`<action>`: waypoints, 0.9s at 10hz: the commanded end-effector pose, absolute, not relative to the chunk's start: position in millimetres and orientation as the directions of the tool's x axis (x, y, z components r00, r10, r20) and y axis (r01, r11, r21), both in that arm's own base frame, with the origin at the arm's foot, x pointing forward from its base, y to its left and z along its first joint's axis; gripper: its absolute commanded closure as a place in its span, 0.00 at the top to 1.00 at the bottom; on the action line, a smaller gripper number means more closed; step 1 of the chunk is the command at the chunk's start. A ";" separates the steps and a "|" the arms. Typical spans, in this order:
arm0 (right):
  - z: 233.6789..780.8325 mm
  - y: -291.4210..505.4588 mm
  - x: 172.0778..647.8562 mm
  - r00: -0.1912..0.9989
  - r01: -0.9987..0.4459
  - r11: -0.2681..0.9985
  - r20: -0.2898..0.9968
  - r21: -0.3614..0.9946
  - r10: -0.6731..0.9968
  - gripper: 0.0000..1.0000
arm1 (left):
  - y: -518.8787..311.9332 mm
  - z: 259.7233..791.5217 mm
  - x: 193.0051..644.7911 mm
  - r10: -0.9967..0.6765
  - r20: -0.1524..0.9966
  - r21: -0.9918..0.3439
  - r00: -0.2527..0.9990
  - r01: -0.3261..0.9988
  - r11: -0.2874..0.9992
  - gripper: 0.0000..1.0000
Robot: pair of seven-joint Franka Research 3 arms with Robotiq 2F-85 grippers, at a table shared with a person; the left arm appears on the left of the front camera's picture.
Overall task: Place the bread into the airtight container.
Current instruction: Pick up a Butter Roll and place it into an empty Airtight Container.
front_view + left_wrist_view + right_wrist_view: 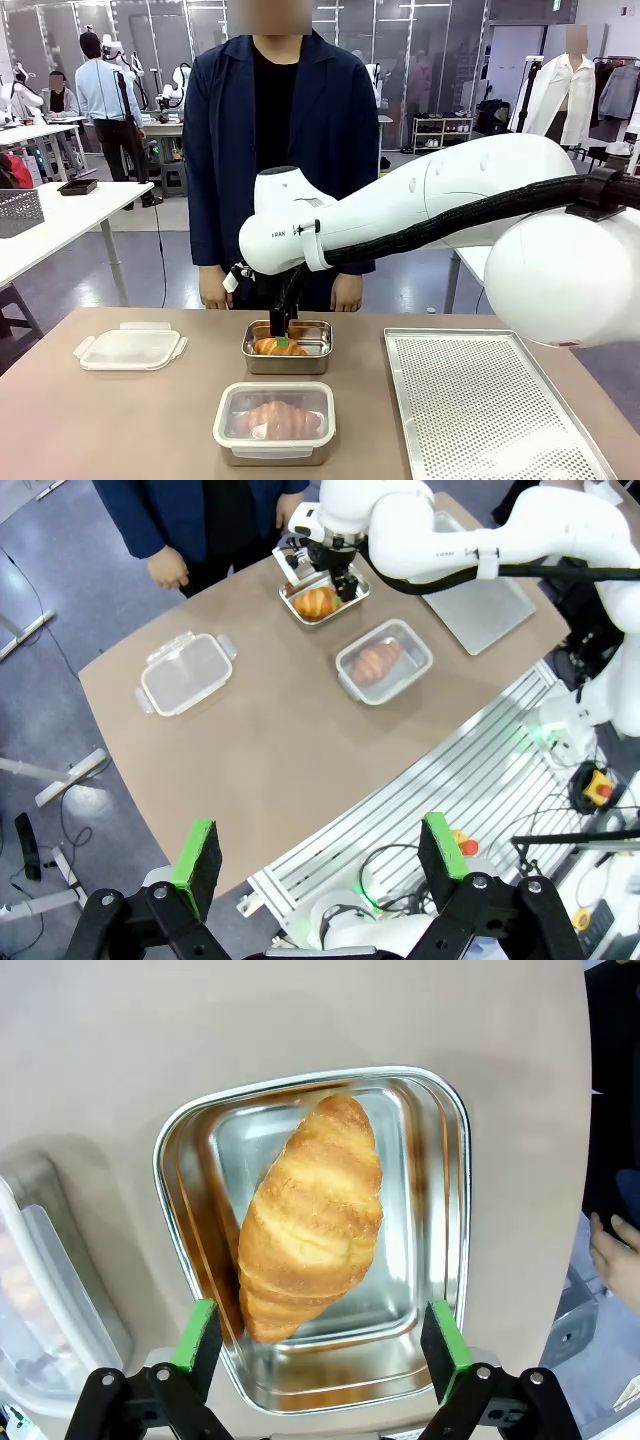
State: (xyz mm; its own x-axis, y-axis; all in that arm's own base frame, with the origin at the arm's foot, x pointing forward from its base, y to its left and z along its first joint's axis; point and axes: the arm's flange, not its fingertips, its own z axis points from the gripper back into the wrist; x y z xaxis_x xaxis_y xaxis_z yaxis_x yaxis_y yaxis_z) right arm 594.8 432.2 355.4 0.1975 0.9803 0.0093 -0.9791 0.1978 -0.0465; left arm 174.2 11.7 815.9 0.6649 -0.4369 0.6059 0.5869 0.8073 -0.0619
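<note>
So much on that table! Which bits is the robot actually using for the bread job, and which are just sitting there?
In use:
- croissant lying in the open steel container
- right gripper, jaws open, above it
- loose lid, perhaps for that container

Lying about:
- closed container with another croissant inside
- perforated tray
- left gripper, open, high above the table

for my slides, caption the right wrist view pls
Open right gripper poised above a croissant lying in an open steel container.

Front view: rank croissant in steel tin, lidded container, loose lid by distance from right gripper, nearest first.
From the right gripper:
1. Croissant in the steel tin, directly under the jaws.
2. Lidded container, nearer the robot, in front of the tin.
3. Loose lid, far out on the robot's left.
</note>
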 end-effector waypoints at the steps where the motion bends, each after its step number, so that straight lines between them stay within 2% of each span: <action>1: 356.1 433.8 595.9 0.209 -0.977 0.209 0.008 -0.051 0.978 1.00 | 11.0 817.6 173.2 -0.443 0.608 -0.060 0.659 0.594 0.802 1.00; 4: 355.4 432.2 594.8 0.198 -0.979 0.198 0.009 -0.047 0.980 1.00 | 11.0 817.6 173.2 -0.443 0.608 -0.060 0.659 0.594 0.802 1.00; 6: 424.9 383.2 567.6 0.174 -0.985 0.175 0.048 -0.002 0.984 1.00 | 11.0 817.6 173.2 -0.443 0.608 -0.060 0.659 0.594 0.802 1.00; 7: 455.3 348.0 549.3 0.202 -0.979 0.203 0.082 -0.003 0.976 1.00 | 11.0 817.6 173.2 -0.443 0.608 -0.060 0.659 0.594 0.802 1.00; 9: 513.7 286.9 522.8 0.330 -0.942 0.336 0.180 -0.005 0.927 1.00 | 11.0 817.6 173.2 -0.443 0.608 -0.060 0.659 0.594 0.802 1.00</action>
State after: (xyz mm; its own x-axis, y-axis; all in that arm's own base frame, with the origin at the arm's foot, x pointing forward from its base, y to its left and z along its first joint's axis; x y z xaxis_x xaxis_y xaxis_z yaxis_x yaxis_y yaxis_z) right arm 557.5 326.7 503.5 0.2963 0.9472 0.1223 -0.9533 0.3011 -0.0225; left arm 174.0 11.9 815.9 0.6648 -0.4365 0.6062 0.5867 0.8074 -0.0621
